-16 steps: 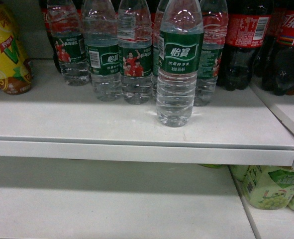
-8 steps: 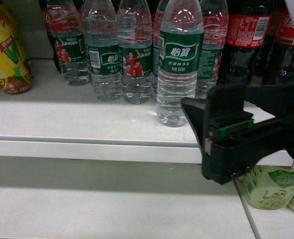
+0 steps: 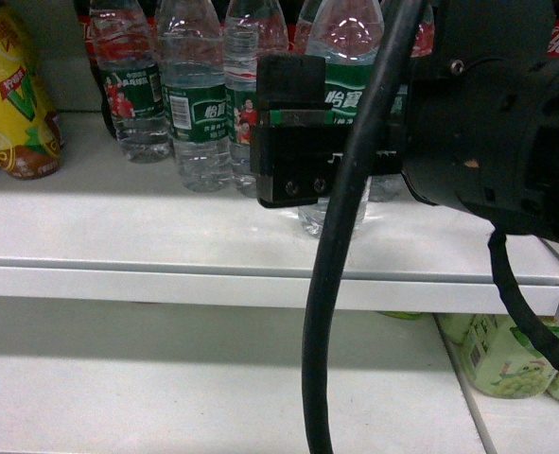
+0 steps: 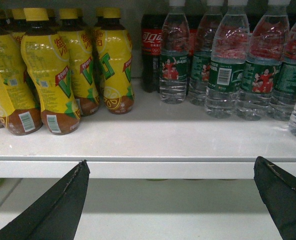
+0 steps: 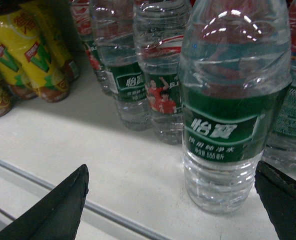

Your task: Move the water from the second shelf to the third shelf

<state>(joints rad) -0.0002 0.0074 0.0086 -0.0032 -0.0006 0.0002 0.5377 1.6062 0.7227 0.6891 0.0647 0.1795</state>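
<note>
On the white shelf (image 3: 118, 227), the water (image 3: 340, 95) stood upright near the front edge, forward of the row of like bottles (image 3: 194, 104) behind it. In the head view the right end effector (image 3: 293, 132) sat directly in front of the bottle at label height, its black body covering most of the green label; the bottle base showed below it. A thick black cable (image 3: 340, 284) ran down at 6 o'clock from the arm.

In the right wrist view the water (image 5: 233, 110) stood right of centre, nearer the right one of the two black fingertips (image 5: 57, 210), which stood wide apart at 7 and 4 o'clock with no contact on the bottle: right end effector open. Contact with the bottle could not be confirmed from the head view.

In the left wrist view the left end effector (image 4: 173, 200) was also spread open, empty, below the shelf edge (image 4: 148, 167). Yellow juice bottles (image 4: 52, 70) stood at 10 o'clock, a cola bottle (image 4: 150, 50) at 12 o'clock, water bottles (image 4: 228, 65) at 2 o'clock.

Green cartons (image 3: 506, 359) sat on the lower shelf at 4 o'clock in the head view.
</note>
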